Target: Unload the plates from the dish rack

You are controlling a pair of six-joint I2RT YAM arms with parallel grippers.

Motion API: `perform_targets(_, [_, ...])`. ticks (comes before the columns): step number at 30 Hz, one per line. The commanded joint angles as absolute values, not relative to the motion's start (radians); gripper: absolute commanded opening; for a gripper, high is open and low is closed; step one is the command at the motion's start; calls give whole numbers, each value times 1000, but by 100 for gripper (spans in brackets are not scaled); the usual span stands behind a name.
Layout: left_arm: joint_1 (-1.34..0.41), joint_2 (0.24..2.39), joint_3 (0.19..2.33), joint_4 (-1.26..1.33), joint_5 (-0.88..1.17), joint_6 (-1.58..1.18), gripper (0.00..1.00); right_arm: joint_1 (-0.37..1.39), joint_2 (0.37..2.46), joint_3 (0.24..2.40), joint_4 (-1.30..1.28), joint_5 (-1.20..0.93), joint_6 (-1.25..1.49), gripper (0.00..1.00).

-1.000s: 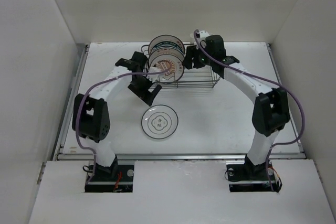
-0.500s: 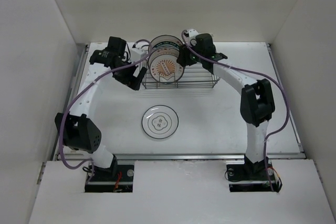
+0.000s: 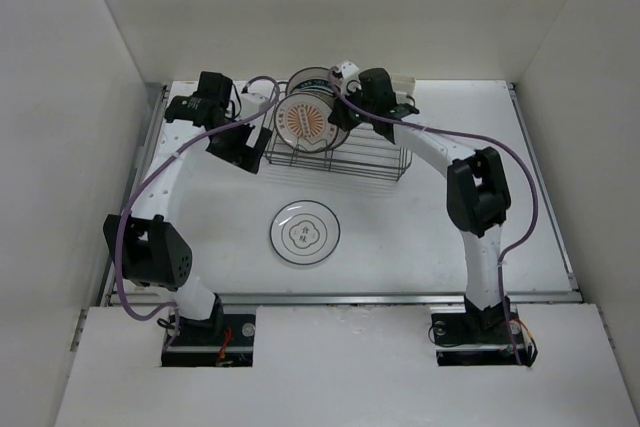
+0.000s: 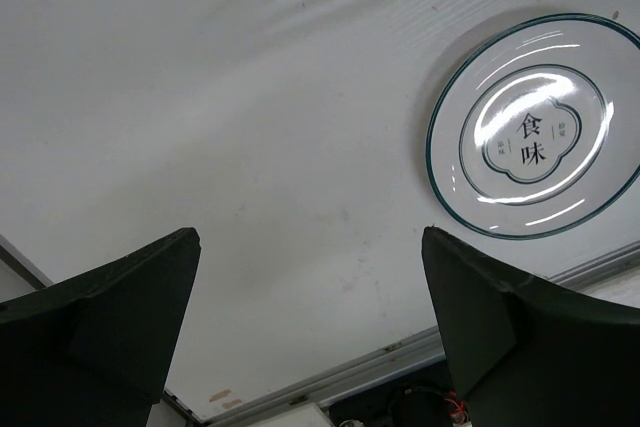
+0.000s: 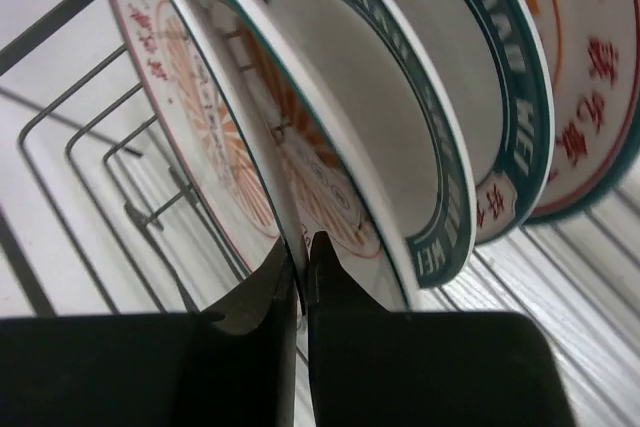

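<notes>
White surface (image 3: 450, 217), white walls. Plates (image 3: 312, 117) upright in dish rack (image 3: 372, 163), far side. Only the wrist view shows my right tool (image 5: 303, 245) pinching a sunburst plate (image 5: 322, 183) by its rim. Left tool (image 4: 308, 247) wide, empty; flat plate (image 4: 530, 137) lies nearby.

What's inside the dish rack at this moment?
Several plates stand on edge in the rack, the right pincer shut on one rim. The front sunburst plate covers most of those behind, so their count is unclear.
</notes>
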State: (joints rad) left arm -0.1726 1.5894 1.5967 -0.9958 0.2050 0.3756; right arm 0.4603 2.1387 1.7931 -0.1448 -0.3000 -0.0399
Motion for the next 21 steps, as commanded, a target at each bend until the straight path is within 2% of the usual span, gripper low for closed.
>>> perform_targets(1, [-170,1582,1594,-1015,204,364,91,469,1996,1793,-129,-166,-49,0])
perform_targets(11, [-170,1551,1585,-1006,215,364,91,479,1816,1793,-147,-48,-118,0])
perform_targets(14, [-161,1540,1585,-964,151,333,91,500,1758,1805,-216,-83,-95,0])
perform_targets(17, [-135,1557,1614,-898,56,272,98,531,1698,1758,-304,-130,-20,0])
perform_targets(21, [-91,1690,1773,-853,90,195,98,552,1635,1532,-350,-334,132,0])
